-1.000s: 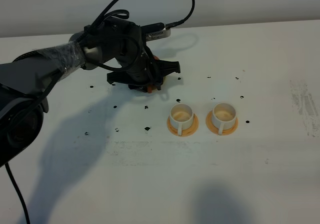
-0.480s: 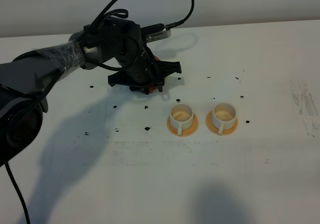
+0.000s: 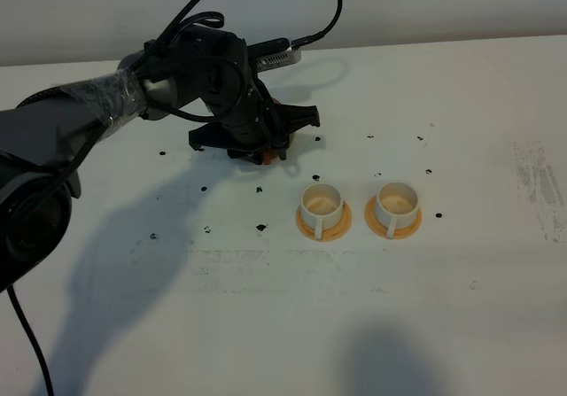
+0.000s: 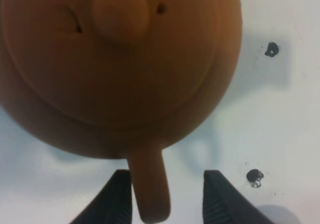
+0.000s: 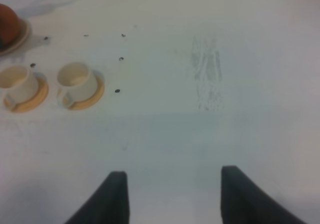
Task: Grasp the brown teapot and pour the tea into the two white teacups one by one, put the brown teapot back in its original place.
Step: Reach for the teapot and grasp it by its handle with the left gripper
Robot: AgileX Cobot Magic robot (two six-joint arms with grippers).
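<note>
Left gripper [image 4: 167, 184] hangs spread over the teapot [image 4: 115, 63], which sits upper left of centre in the high view, mostly hidden under the arm. The teapot's handle [image 4: 148, 184] runs toward the front from the body into the gap between the fingers [image 4: 119, 199], close against one and apart from the other, not yet pinched. Closing across that handle looks like the next move. Right gripper [image 5: 172, 199] is spread, empty and well apart. One cup [image 3: 321, 203] and the other cup [image 3: 396, 200] stand lower right of the teapot.
</note>
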